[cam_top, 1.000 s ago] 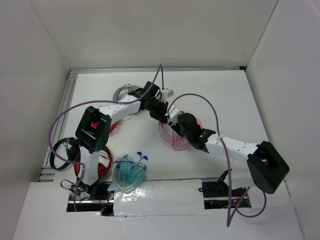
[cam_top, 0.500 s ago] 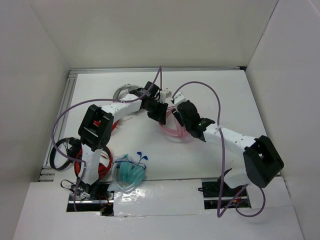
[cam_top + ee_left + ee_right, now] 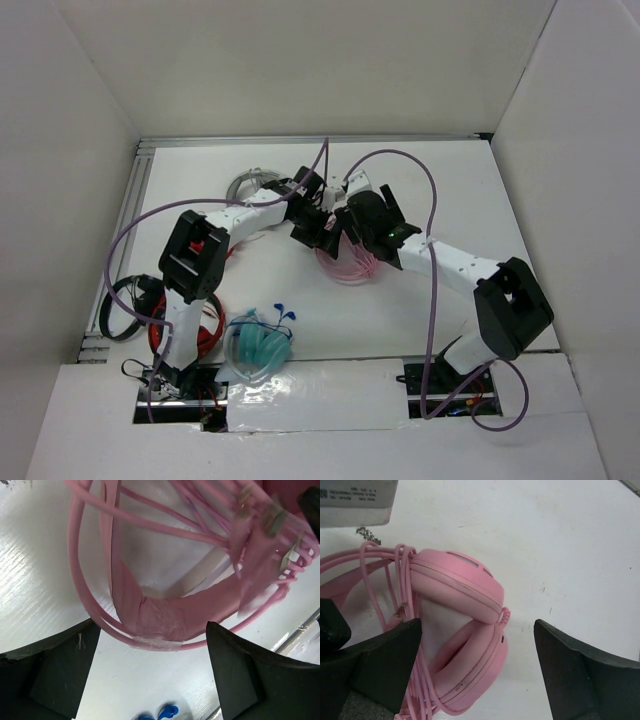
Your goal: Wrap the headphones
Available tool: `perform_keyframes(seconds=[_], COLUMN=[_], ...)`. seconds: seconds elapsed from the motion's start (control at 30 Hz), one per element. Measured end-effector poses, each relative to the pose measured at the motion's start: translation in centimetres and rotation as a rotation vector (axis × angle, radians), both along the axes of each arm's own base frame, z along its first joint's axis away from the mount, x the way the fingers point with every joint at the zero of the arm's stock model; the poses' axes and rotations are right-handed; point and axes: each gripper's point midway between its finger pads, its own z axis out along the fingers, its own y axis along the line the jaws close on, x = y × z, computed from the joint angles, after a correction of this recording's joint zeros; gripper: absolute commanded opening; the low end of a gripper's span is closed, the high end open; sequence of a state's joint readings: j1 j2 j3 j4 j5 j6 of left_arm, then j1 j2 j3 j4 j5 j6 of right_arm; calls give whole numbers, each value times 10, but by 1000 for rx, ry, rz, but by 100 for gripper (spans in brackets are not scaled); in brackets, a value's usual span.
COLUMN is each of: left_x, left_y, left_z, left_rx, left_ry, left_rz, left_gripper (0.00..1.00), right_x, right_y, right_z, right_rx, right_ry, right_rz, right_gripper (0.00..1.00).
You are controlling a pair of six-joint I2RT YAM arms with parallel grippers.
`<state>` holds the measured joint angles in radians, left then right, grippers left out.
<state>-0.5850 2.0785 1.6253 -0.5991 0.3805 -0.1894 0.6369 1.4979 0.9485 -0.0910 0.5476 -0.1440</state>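
The pink headphones point(image 3: 455, 587) lie near the middle of the white table point(image 3: 450, 190), right under both wrists. The two earcups are smooth, rounded shells folded against each other. The thin cable point(image 3: 74, 555) runs in several loose loops around the band beside them. The headband point(image 3: 160, 620) is a flat, curved strap with a soft, wrinkled pad on its inner side. The left gripper point(image 3: 151, 626) has its fingers spread wide on either side of that band and pinches nothing. The right gripper point(image 3: 477, 622) is spread just as wide above the earcups, its fingers apart from them. Towards the front-left edge lie a red-and-black headset point(image 3: 185, 330) and, beside it, a small teal pair point(image 3: 258, 345).
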Motion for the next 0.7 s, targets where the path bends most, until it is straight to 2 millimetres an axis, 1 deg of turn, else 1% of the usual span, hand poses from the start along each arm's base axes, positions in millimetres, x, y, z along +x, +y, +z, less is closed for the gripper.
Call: perform_keyframes(seconds=[0.27, 0.4, 0.47, 0.57, 0.7], left_x=[0, -3, -3, 2, 28], left_y=[1, 4, 7, 11, 24], left_z=[0, 6, 14, 33, 64], left_rx=[12, 19, 18, 5, -13], left_ry=[1, 5, 5, -4, -50], left_rz=[4, 21, 35, 71, 158], left_gripper=[99, 99, 99, 99, 99], right_x=[3, 2, -1, -6, -8], right_y=[3, 3, 2, 0, 2], right_z=[18, 29, 35, 52, 81], right_rx=[18, 57, 87, 145, 245], right_ry=[-25, -43, -53, -73, -124], right_rz=[-33, -58, -73, -94, -116], right_gripper=[100, 100, 100, 100, 100])
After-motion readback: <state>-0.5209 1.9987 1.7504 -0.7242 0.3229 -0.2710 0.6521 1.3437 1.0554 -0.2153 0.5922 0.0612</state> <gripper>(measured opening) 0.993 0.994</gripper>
